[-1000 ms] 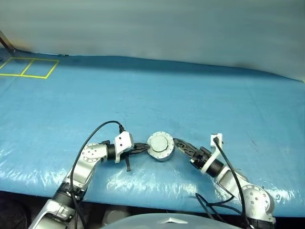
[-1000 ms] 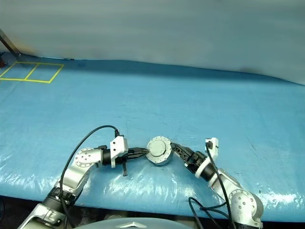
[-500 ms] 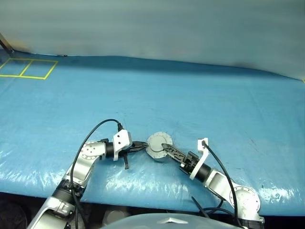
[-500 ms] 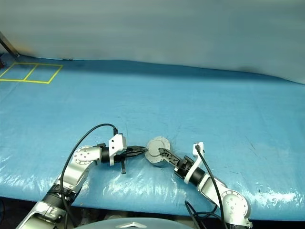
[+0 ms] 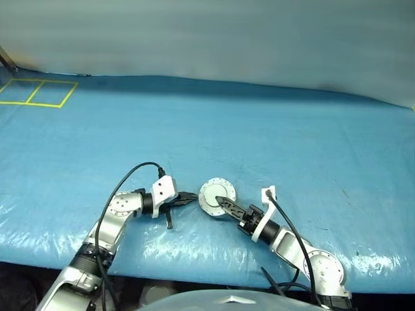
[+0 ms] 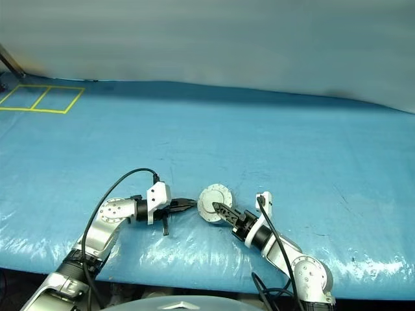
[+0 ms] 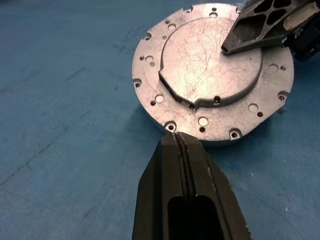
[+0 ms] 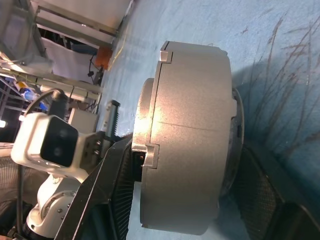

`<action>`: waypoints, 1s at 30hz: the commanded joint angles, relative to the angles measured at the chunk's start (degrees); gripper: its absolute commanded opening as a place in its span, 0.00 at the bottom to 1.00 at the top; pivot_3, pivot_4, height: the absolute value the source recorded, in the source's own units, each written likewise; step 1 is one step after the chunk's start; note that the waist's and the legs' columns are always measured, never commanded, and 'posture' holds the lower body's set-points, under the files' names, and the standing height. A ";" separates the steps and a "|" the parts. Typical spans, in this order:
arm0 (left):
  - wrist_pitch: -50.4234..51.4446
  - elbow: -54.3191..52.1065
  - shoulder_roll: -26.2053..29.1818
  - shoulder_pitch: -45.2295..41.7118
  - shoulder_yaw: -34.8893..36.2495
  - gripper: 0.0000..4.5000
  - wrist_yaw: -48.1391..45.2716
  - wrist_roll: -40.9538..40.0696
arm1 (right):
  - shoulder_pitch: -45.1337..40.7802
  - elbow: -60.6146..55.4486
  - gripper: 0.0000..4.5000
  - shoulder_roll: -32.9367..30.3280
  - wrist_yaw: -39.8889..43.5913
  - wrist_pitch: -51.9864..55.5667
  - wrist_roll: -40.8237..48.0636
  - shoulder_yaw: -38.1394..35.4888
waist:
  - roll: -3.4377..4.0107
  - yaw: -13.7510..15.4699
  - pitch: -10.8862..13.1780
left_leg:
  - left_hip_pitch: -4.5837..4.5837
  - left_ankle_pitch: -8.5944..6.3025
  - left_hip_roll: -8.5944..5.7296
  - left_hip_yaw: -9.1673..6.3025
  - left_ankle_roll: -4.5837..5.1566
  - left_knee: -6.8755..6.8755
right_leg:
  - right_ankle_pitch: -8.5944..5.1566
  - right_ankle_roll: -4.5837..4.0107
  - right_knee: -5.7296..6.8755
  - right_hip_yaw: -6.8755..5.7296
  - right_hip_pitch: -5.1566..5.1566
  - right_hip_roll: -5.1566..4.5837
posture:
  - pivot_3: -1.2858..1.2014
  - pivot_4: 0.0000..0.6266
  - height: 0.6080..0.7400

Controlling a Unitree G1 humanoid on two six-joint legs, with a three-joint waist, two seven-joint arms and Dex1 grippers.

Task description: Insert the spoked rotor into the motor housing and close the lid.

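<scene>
The right gripper (image 5: 224, 202) has moved in from the right side of the frame during the last second, and now one black finger (image 7: 260, 22) lies over the lid (image 5: 217, 193) while the other goes under the motor housing (image 8: 187, 135). The fingers have come closer together and they stand around the closed can from top and bottom; I cannot tell if they already press it. The lid is down, so I judge that the rotor is already inside and the task is almost finished.

The housing lies low in the middle of the frame on the blue sheet (image 5: 272, 129). The left gripper (image 5: 192, 196) is fully closed and holds nothing; its tip rests just at the left edge of the housing. Both forearms lie low over the sheet and point towards the can.
</scene>
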 commanded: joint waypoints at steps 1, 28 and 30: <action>1.33 -1.93 -0.48 0.09 2.93 0.00 -2.89 -5.64 | -1.65 -0.68 0.54 1.34 -0.34 -0.85 1.64 -0.65 | -0.06 -0.16 0.11 | -0.03 0.00 0.01 -0.03 0.00 0.00 | 0.00 0.00 0.00 -0.01 -0.03 0.01 | 0.52 0.24 1.00; 43.70 -29.88 -15.68 10.30 24.65 0.72 24.43 -57.38 | -12.09 0.22 0.54 9.54 -5.66 1.04 27.69 -2.30 | 0.01 -1.11 0.57 | -0.72 0.02 0.03 -0.10 -0.01 0.00 | 0.38 -0.02 0.13 -0.04 -0.76 0.10 | 0.52 0.24 1.00; 44.65 -29.91 -15.76 11.07 24.64 0.87 25.70 -58.37 | -12.34 -0.17 0.54 8.71 -5.61 1.00 28.23 -2.07 | 0.01 -1.10 0.57 | -0.72 0.02 0.01 -0.09 -0.01 0.03 | 0.40 0.00 0.13 -0.02 -0.75 0.10 | 0.52 0.24 1.00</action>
